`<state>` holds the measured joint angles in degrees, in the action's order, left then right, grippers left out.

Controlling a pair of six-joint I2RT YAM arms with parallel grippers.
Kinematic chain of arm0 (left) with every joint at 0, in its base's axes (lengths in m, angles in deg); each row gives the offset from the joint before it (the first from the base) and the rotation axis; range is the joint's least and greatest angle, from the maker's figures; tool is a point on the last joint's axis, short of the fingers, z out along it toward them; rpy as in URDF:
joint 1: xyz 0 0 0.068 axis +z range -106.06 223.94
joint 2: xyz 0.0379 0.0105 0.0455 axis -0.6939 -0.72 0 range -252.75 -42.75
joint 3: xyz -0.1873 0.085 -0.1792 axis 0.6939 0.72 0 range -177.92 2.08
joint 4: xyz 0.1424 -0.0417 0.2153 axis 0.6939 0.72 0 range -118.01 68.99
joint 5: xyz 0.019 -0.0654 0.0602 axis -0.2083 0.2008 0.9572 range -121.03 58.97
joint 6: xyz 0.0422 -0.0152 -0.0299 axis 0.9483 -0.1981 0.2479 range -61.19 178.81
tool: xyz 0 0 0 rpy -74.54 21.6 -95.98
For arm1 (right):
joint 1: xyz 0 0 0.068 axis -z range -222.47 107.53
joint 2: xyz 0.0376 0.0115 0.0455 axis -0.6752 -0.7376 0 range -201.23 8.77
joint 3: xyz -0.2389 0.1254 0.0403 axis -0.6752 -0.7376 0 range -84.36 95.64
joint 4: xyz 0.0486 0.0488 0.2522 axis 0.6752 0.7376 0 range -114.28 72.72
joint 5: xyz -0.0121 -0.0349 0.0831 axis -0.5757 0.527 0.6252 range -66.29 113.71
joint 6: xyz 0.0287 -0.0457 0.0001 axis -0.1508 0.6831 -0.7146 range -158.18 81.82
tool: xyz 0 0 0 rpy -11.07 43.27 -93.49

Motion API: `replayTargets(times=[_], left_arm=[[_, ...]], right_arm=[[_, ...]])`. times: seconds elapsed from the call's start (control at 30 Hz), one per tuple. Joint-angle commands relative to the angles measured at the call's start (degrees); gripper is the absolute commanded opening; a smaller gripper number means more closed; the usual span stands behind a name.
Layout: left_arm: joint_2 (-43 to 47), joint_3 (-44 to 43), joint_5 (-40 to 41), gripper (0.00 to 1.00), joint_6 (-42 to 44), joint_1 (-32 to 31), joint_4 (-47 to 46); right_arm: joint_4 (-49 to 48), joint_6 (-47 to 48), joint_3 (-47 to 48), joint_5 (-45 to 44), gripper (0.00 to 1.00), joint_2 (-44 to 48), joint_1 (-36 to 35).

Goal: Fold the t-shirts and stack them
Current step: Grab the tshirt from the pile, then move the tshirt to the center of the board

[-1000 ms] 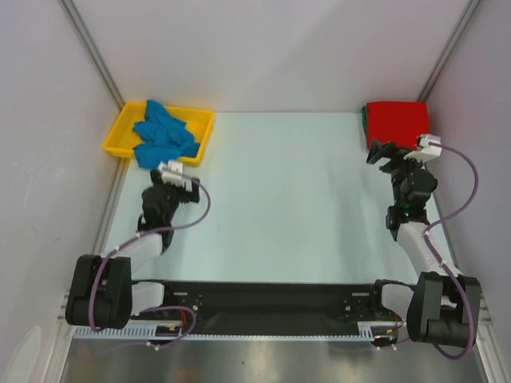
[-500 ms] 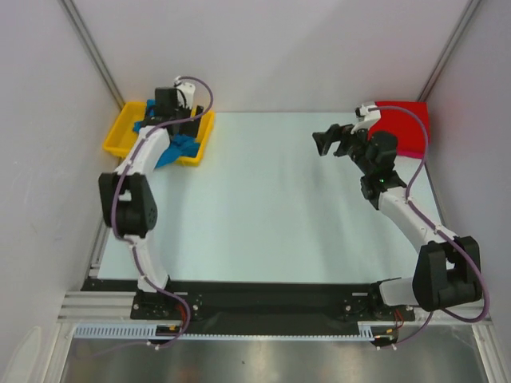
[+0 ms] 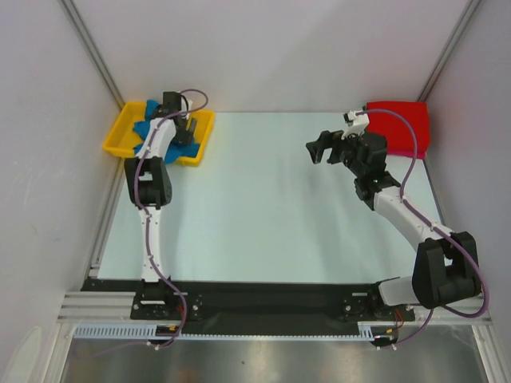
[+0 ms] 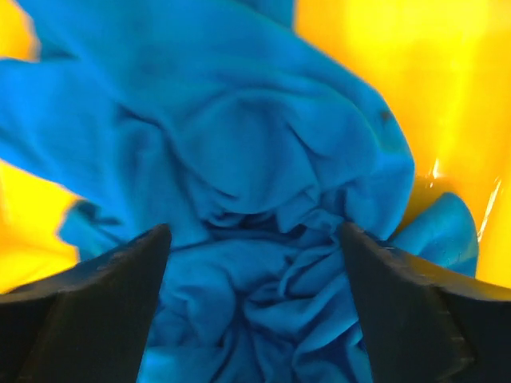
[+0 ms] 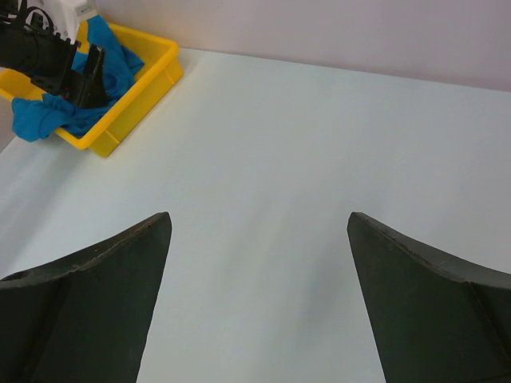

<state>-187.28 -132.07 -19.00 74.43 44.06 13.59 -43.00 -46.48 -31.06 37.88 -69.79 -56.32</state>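
Left wrist view looks straight down on the blue t-shirt (image 4: 263, 183), crumpled in a heap inside the yellow tray (image 4: 359, 48). The left gripper (image 4: 255, 231) hangs just above it, jaws spread wide and holding nothing. The cloth looks light and limp, likely to sag and trail, so a pinch on a thick raised fold near the heap's middle seems safest. Well away from the tray, the right gripper (image 5: 259, 217) hangs open and empty; the red t-shirt (image 3: 399, 128) lies flat farther off.
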Motion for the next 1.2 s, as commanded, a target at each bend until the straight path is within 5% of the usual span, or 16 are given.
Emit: replayTargets(times=[0.0, 0.17, 0.2, 0.23, 0.43, 0.67, 0.93, 1.07, 1.17], left_arm=[[-2.51, 0.12, -1.57, 0.87, 1.17, -0.38, 4.18], [0.12, 2.74, -4.38, 0.34, 0.91, -0.38, -1.15], [0.39, 3.10, -5.17, 0.12, 0.99, -0.38, -1.87], [0.39, 2.32, -5.44, 0.00, 0.65, -0.38, -2.23], [6.87, -3.39, -6.22, 0.00, -2.70, -0.38, -6.27], [28.49, -2.97, -16.06, 0.00, -2.17, -0.99, -4.44], [47.65, -0.05, -30.03, 0.00, 1.70, -16.63, 16.10], [51.45, -6.38, -36.37, 0.00, 2.22, -26.64, 21.67], [53.82, -3.25, -39.10, 0.00, -0.40, -29.92, 21.07]], right_arm=[[0.88, 1.26, 2.60, -2.31, 1.00, 0.87, -0.39], [2.72, 2.14, 4.97, -2.22, 1.00, -0.27, -0.65], [2.90, 2.32, 5.41, -2.31, 1.00, -0.36, -0.66], [3.07, 2.75, 5.59, -2.40, 1.00, -0.54, -0.74], [3.17, 3.29, 6.03, -3.54, 1.00, 0.43, -0.66], [3.87, 4.25, 9.63, -4.59, 1.00, 0.34, -2.85], [4.65, 2.33, 11.83, -2.66, 1.00, 3.85, -5.14], [8.51, 1.53, 12.00, -4.06, 1.00, 8.59, -4.79], [14.22, 2.05, 12.00, -5.82, 1.00, 12.64, -4.52]])
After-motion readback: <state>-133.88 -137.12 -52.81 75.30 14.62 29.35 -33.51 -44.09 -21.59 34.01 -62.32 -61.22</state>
